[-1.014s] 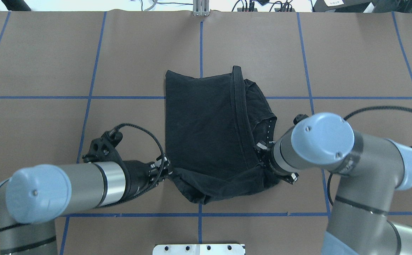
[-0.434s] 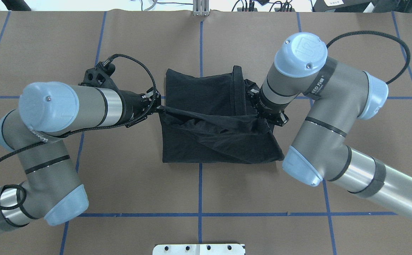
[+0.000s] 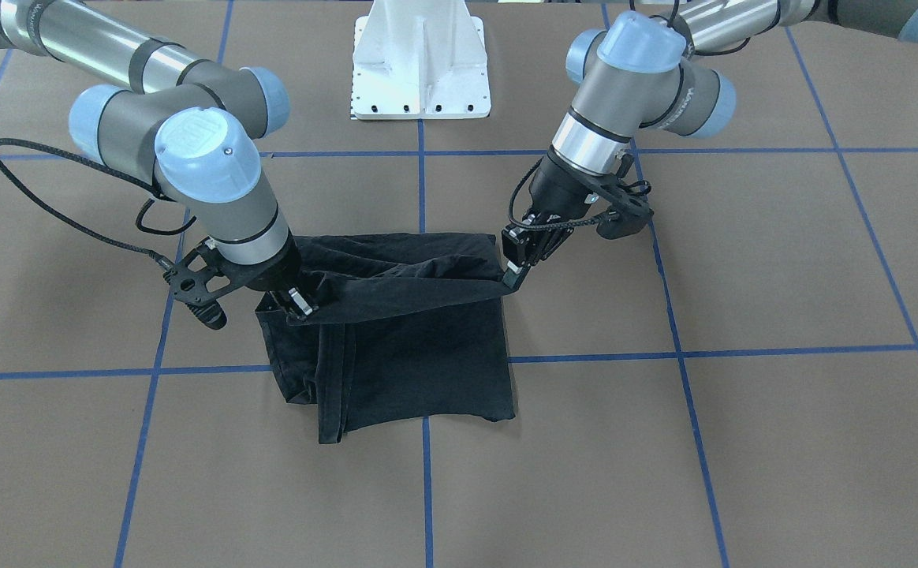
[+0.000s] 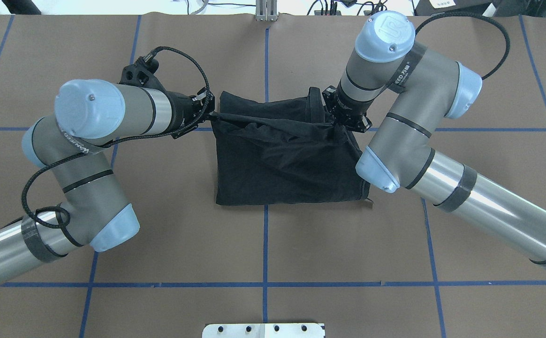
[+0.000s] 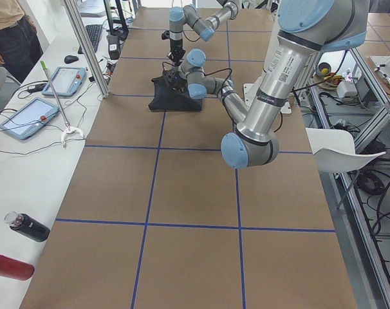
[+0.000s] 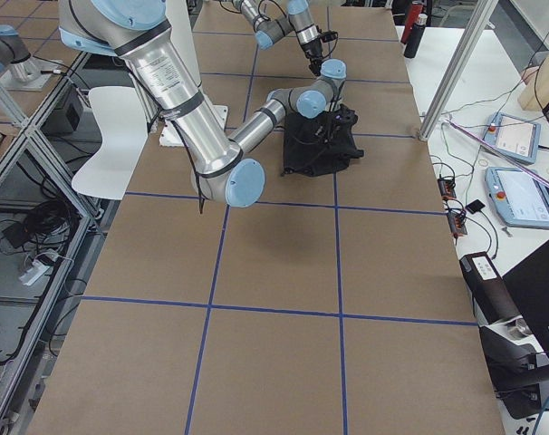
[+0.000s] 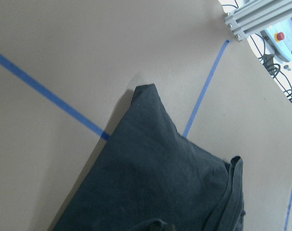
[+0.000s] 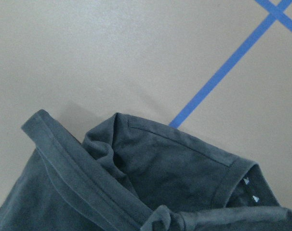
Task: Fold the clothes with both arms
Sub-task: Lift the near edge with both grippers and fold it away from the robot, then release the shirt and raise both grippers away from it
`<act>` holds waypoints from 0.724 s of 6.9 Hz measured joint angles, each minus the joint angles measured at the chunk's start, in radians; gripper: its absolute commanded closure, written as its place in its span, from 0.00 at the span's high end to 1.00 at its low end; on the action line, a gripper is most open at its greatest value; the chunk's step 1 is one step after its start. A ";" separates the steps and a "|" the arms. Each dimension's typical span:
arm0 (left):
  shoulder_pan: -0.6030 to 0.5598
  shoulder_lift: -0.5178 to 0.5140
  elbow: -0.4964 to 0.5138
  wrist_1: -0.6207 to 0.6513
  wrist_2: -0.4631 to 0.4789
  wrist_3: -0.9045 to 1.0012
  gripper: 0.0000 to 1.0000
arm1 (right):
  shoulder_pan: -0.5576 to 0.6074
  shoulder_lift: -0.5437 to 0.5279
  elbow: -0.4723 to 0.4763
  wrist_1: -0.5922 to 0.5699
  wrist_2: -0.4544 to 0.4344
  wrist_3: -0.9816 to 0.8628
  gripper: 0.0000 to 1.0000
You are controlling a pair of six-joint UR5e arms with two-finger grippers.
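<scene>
Black T-shirt (image 3: 419, 355): your left claw (image 3: 513, 278) and right claw (image 3: 300, 306) each pinch its lifted edge, stretched between them. Uneven release risks bunching beneath either claw, spoiling the fold.

I watch from overhead behind, steeply from the front, far off from both table (image 4: 66, 70) ends, and close from each wrist, all sharing the T-shirt (image 4: 282, 164).

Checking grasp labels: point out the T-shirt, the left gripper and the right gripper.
T-shirt (image 4: 282, 173): overhead view, flat lower panel.
left gripper (image 3: 514, 274): front-facing view, fingertips on cloth.
right gripper (image 3: 298, 304): front-facing view, fingertips on cloth.
</scene>
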 measured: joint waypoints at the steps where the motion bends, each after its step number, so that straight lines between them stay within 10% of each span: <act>1: -0.020 -0.023 0.044 -0.011 -0.001 0.012 0.00 | 0.012 0.033 -0.061 0.016 0.004 -0.029 0.00; 2: -0.035 -0.046 0.095 -0.028 -0.002 0.021 0.00 | 0.020 0.059 -0.118 0.038 0.005 -0.058 0.00; 3: -0.045 -0.068 0.168 -0.079 -0.001 0.025 0.26 | 0.024 0.083 -0.187 0.084 0.006 -0.078 0.55; 4: -0.060 -0.098 0.273 -0.148 0.000 0.041 0.98 | 0.030 0.116 -0.282 0.148 0.005 -0.099 1.00; 5: -0.084 -0.139 0.380 -0.199 0.002 0.070 1.00 | 0.044 0.164 -0.394 0.221 0.004 -0.130 1.00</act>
